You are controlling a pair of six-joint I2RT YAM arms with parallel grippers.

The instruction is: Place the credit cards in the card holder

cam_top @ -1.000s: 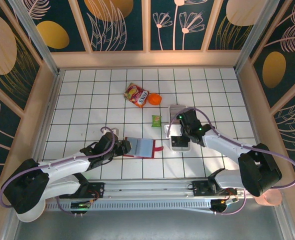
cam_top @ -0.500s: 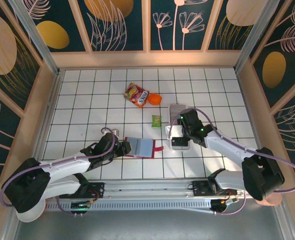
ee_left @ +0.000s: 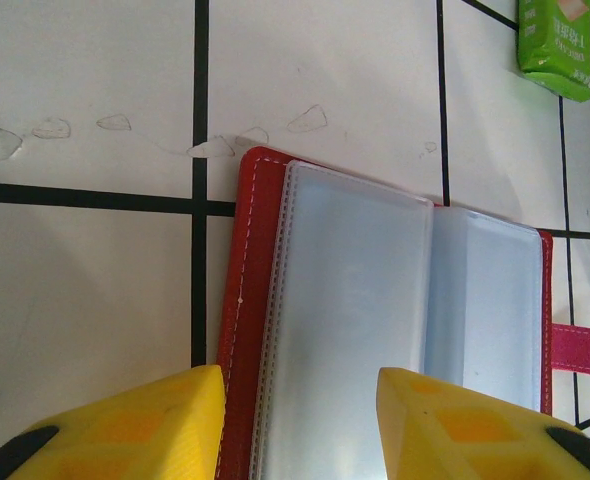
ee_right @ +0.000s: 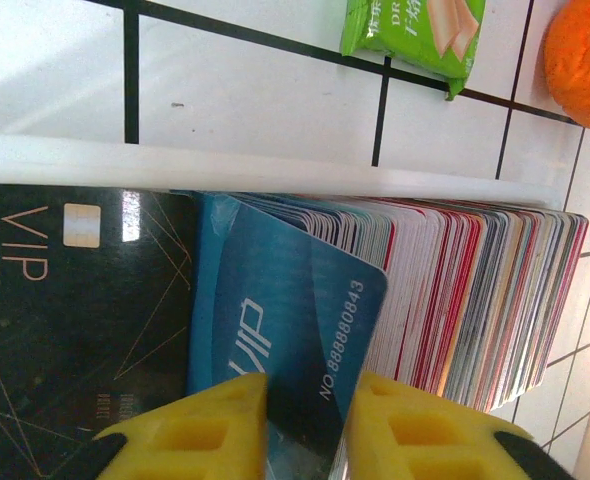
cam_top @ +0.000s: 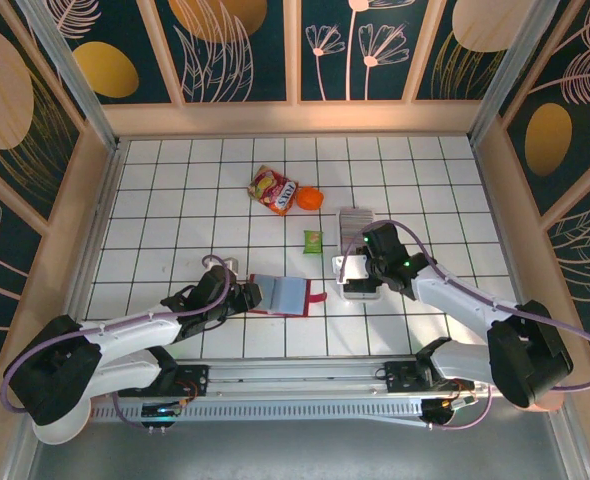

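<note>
The red card holder (cam_top: 281, 295) lies open on the tiles, its bluish clear pockets (ee_left: 375, 300) facing up and its snap tab pointing right. My left gripper (cam_top: 247, 296) is open, and its yellow fingers (ee_left: 300, 385) straddle the holder's left page and red edge. A row of credit cards (ee_right: 475, 290) stands on edge in the long white tray (ee_right: 275, 170). Beside the row a black VIP card (ee_right: 75, 320) lies flat. My right gripper (cam_top: 360, 272) is down in the tray. Its fingers (ee_right: 305, 385) are closing on a tilted blue credit card (ee_right: 295, 300) at the front of the row.
A green snack packet (cam_top: 313, 239) lies between holder and tray. Further back are a red-and-yellow packet (cam_top: 273, 190) and an orange object (cam_top: 310, 198). Wooden walls ring the white tiled floor (cam_top: 175, 200).
My right gripper's jaws are closing from wide open onto the blue card, and the arm has shifted slightly nearer. The left jaws have narrowed a little over the holder.
</note>
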